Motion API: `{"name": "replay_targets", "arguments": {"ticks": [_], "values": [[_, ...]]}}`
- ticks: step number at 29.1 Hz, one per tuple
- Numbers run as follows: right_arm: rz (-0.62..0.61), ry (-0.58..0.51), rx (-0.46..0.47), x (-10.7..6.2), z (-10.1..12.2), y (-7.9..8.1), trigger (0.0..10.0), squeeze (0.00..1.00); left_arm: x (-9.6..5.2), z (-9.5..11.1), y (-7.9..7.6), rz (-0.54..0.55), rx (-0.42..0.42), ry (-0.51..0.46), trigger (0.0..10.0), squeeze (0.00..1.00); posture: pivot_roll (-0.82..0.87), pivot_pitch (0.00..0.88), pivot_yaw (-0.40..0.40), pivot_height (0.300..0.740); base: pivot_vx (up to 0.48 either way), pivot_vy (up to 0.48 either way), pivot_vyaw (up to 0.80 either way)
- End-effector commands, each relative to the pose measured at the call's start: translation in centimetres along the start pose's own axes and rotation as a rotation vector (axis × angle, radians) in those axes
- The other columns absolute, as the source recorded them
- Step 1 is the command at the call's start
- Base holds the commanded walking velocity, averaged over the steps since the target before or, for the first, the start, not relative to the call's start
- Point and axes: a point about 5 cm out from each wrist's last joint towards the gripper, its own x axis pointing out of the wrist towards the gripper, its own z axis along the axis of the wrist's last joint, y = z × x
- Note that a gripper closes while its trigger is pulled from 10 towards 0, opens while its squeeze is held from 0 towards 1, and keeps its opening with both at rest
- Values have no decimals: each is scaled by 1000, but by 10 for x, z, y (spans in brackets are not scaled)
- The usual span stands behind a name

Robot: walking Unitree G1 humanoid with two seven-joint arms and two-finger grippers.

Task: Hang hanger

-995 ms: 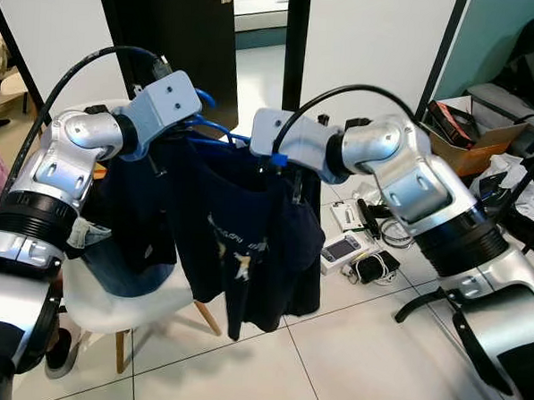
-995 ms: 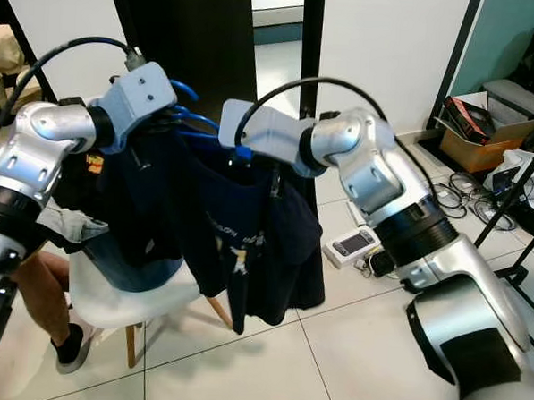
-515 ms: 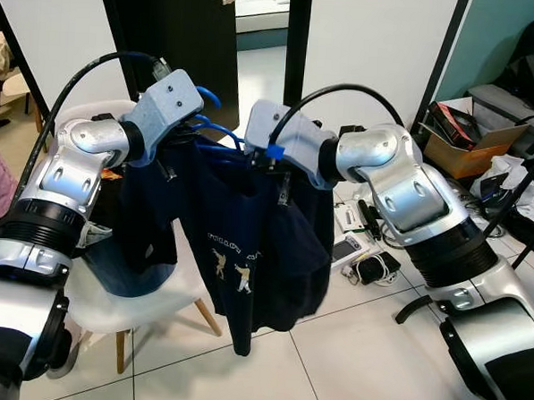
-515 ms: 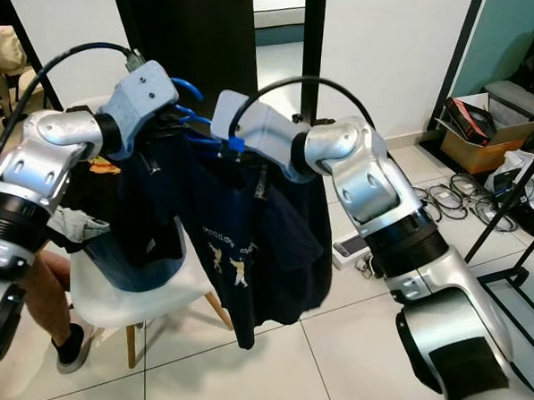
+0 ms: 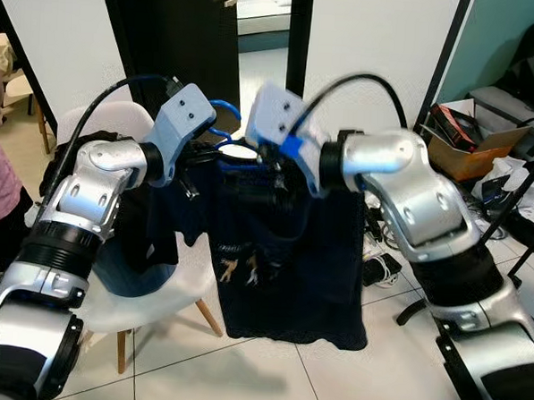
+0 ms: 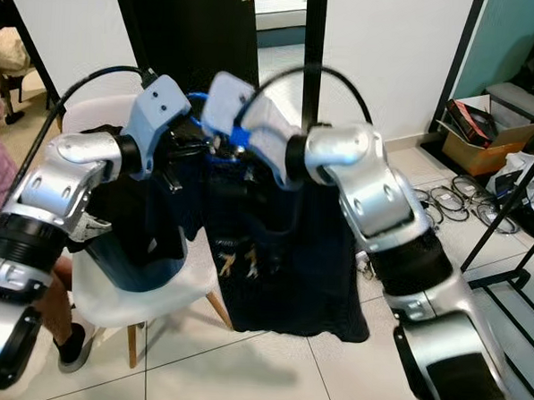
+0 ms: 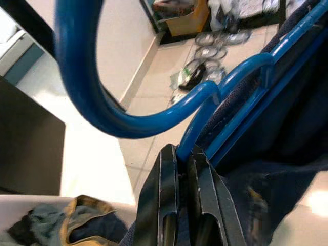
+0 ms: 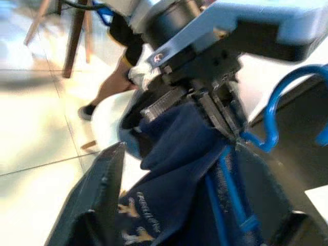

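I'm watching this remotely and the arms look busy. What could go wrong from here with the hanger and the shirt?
The left gripper pinches the blue hanger only at its neck, so it could twist or slip. The dark shirt hangs low beside the white chair and might snag there. The right gripper, open around the shirt, could drag it off.

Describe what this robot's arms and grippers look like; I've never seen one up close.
Both arms are glossy silver shells with ribbed black bands at the joints. Each wrist carries a pale blue-grey boxy housing, and a black cable loops from it over the arm. The left gripper has two long, flat black fingers; the right gripper has the same dark, broad fingers.
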Motion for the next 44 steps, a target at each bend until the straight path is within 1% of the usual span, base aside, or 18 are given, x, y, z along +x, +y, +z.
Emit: {"name": "replay_targets", "arguments": {"ticks": [1,3,5,7,8,9,10,13,17,18,20,24,26,28,29,31,37,44], "values": [[-34,-14,18,-10,0,-5,10000,1000,-4,-5,0,27,-49,-13,10000,0,-53,3,43,740,0,0,0],[-72,-14,41,-15,-3,-9,10000,1000,-5,-7,-1,29,-61,-12,10000,0,-53,3,43,740,0,0,0],[-254,-15,123,-35,-16,-27,10000,992,-9,-15,-7,47,-123,-35,10000,0,-54,8,41,740,0,0,0],[-254,-15,123,-35,-16,-27,10000,992,-9,-15,-7,47,-123,-35,10000,0,-54,8,41,740,0,0,0],[-372,-26,181,-46,-24,-37,10000,729,-10,-20,-10,60,-150,-44,10000,0,-58,12,43,740,0,0,0],[-544,-68,286,-63,-37,-48,10000,0,-12,-29,-17,69,-177,-53,10000,0,-59,14,43,740,0,0,0],[-544,-68,286,-63,-37,-48,10000,0,-12,-29,-17,69,-177,-53,10000,0,-59,14,43,740,0,0,0],[-847,-147,557,-97,-82,-47,10000,0,-19,-47,-37,73,-239,-97,10000,0,-64,20,47,740,0,0,-504],[-906,-135,634,-103,-104,-36,10000,0,-20,-47,-45,54,-259,-140,10000,0,-62,22,47,740,0,0,-756],[-1034,-67,787,-113,-151,-8,10000,0,-22,-48,-61,26,-302,-194,10000,0,-62,24,47,740,0,0,-763],[-1034,-67,787,-113,-151,-8,10000,0,-22,-48,-61,26,-302,-194,10000,0,-62,24,47,740,0,0,-763],[-1196,105,970,-120,-214,48,10000,0,-22,-48,-81,21,-308,-217,10000,0,-70,24,51,740,0,0,-763],[-1196,105,970,-120,-214,48,10000,0,-22,-48,-81,21,-308,-217,10000,0,-70,24,51,740,0,0,-763],[-1224,249,1066,-115,-246,95,10000,0,-20,-48,-85,54,-306,-209,10000,0,-68,23,50,740,0,0,-759],[-1224,249,1066,-115,-246,95,10000,0,-20,-48,-85,54,-306,-209,10000,0,-68,23,50,740,0,0,-763],[-1227,320,1113,-108,-258,121,10000,0,-20,-46,-86,63,-308,-223,10000,0,-74,25,55,740,0,0,-763],[-1195,380,1128,-92,-265,147,10000,0,-14,-45,-82,106,-298,-225,10000,0,-88,24,60,740,88,0,-508],[-1192,397,1117,-90,-269,152,10000,0,-16,-49,-75,141,-274,-207,10000,0,-94,22,54,740,367,0,0]]}}
